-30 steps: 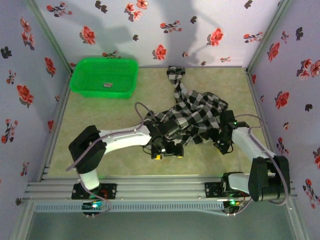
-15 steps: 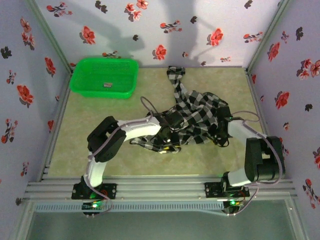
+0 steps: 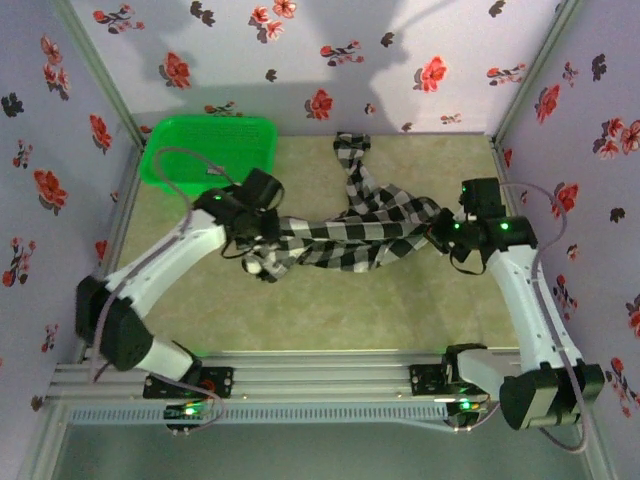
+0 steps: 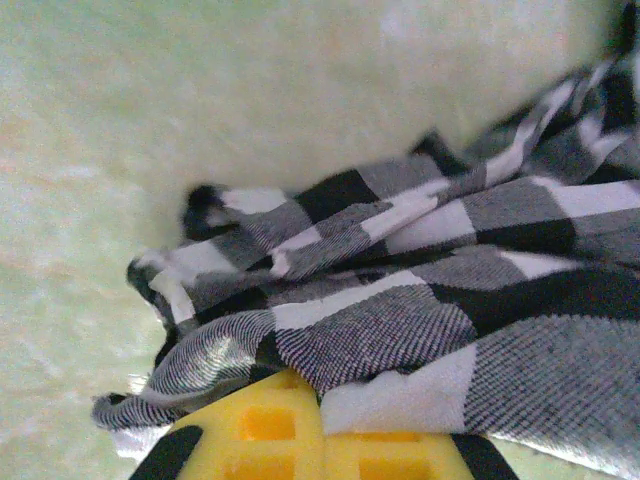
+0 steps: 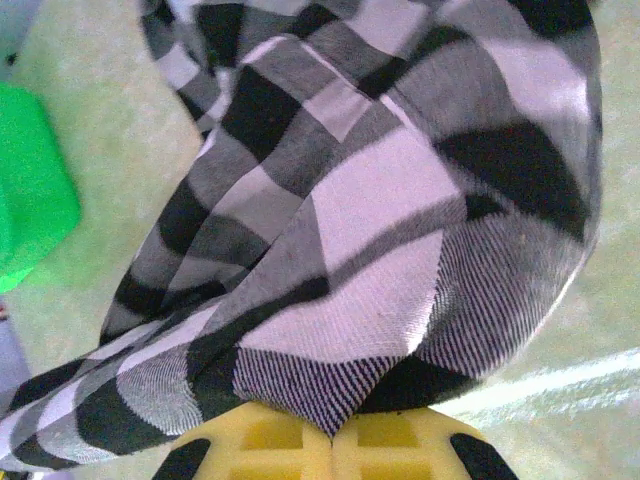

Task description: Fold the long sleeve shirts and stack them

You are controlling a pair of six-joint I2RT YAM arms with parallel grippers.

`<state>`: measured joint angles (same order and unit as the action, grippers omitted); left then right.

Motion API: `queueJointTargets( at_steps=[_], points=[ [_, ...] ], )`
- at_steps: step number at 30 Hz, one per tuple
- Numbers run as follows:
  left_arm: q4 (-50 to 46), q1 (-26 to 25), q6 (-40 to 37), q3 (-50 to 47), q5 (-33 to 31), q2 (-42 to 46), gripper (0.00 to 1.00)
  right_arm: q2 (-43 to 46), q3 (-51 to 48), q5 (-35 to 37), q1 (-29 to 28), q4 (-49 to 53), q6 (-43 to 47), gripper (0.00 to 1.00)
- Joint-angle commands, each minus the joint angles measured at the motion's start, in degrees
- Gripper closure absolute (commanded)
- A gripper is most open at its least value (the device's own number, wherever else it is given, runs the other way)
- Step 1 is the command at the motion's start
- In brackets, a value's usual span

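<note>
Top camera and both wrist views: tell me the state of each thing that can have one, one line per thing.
checked shirt: unfolded, bunched, pulled out between the two grippers, one end trailing toward the back wall.
left gripper: shut on the shirt's left end.
right gripper: shut on the shirt's right end.
green basket: upright, open side up, in the back left corner.

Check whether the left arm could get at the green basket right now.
Probably within reach, but not free. The basket sits close behind the left tool, yet that tool is clamped on the shirt, which the right tool holds at the other end. It would likely have to let go first.
</note>
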<state>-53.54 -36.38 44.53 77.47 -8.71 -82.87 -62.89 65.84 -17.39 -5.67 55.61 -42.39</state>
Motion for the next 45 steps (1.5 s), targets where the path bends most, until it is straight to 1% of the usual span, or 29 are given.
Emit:
queueJointTargets(
  at_steps=[1,3,6,8,9,11,12,13,15,16,17,20,22,23,24,26,27,28,30,31,32,34,37,40,45],
  points=[
    [-3.05,2.77,-5.89,-0.77,-5.67,1.75,1.00,-0.19,5.73,-3.21,0.02,11.50,2.32,0.98],
    [-2.46,3.79,-7.65,-0.73,-6.61,2.37,1.00,-1.48,9.64,-3.45,0.23,13.95,2.98,0.98],
    [-0.17,4.86,-9.06,-1.36,-6.87,2.76,1.00,-4.30,13.53,-2.24,0.39,13.88,4.44,0.98],
    [0.65,5.08,-9.89,-1.51,-7.19,1.97,1.00,-7.71,14.15,-1.27,0.65,13.20,5.91,0.96],
    [2.01,5.09,-10.35,-1.69,-7.23,1.60,1.00,-9.76,13.45,-1.49,0.75,11.33,6.50,0.94],
    [3.98,5.22,-10.93,-1.90,-7.33,1.01,1.00,-14.22,12.73,0.29,1.00,8.55,7.86,0.92],
    [4.62,5.33,-11.20,-1.65,-7.34,0.58,1.00,-16.99,12.89,1.30,1.02,7.36,8.82,0.88],
    [5.16,5.34,-11.63,-1.12,-7.12,0.14,1.00,-19.70,12.84,2.55,1.10,5.56,9.90,0.80],
    [5.85,5.36,-12.33,-0.01,-5.86,-0.96,1.00,-24.14,13.02,5.91,1.28,2.41,11.16,0.67],
    [6.60,5.29,-12.54,0.27,-4.55,-1.40,1.00,-25.37,12.59,6.44,1.37,-1.22,11.43,0.61],
    [7.31,5.19,-12.76,0.31,-3.14,-1.67,1.00,-25.92,12.60,6.24,1.54,-3.30,10.86,0.51],
    [7.83,4.33,-13.13,0.27,-0.62,-1.58,1.00,-22.85,13.74,4.64,0.86,-4.48,9.14,0.33],
    [8.93,4.30,-12.18,-1.37,1.89,-0.62,1.00,-17.98,13.52,1.12,-1.24,-2.39,9.15,0.25],
    [9.50,4.22,-11.69,-2.10,2.85,-0.22,1.00,-16.24,13.57,-0.60,-2.82,-0.31,8.86,0.24],
    [9.94,4.26,-11.12,-2.93,3.69,0.17,1.00,-14.50,13.08,-2.40,-5.70,2.12,7.90,0.23],
    [10.21,4.27,-10.80,-3.75,4.57,0.50,1.00,-12.09,9.80,-5.28,-14.05,2.63,3.52,0.22],
    [10.21,4.28,-10.80,-3.98,4.86,0.61,1.00,-11.63,6.22,-6.65,-20.34,-0.13,-1.17,0.22],
    [10.20,4.30,-10.94,-4.16,5.05,0.52,1.00,-12.13,3.61,-7.07,-24.64,-3.86,-4.71,0.22],
    [10.04,4.31,-11.39,-4.17,5.64,0.27,1.00,-15.77,-0.21,-5.83,-32.50,-11.33,-11.25,0.23],
    [9.71,4.30,-11.61,-3.96,5.95,0.00,1.00,-18.83,-0.97,-5.56,-35.24,-14.84,-13.21,0.24],
    [9.28,4.30,-11.92,-3.83,6.07,-0.11,1.00,-22.30,-0.72,-5.37,-36.88,-17.03,-14.04,0.25],
    [8.34,4.47,-12.35,-4.23,6.13,0.11,1.00,-29.56,1.55,-3.60,-38.42,-19.04,-15.34,0.26],
    [8.18,4.91,-12.61,-6.01,7.78,1.48,1.00,-36.39,2.73,-1.61,-38.73,-27.02,-20.60,0.26],
    [7.64,5.22,-12.94,-8.27,8.89,3.07,1.00,-42.54,4.73,-0.74,-39.46,-32.68,-26.07,0.26],
    [8.01,5.29,-13.21,-12.86,11.81,6.39,1.00,-48.75,7.37,5.52,-40.89,-32.94,-32.27,0.26]
  ],
)
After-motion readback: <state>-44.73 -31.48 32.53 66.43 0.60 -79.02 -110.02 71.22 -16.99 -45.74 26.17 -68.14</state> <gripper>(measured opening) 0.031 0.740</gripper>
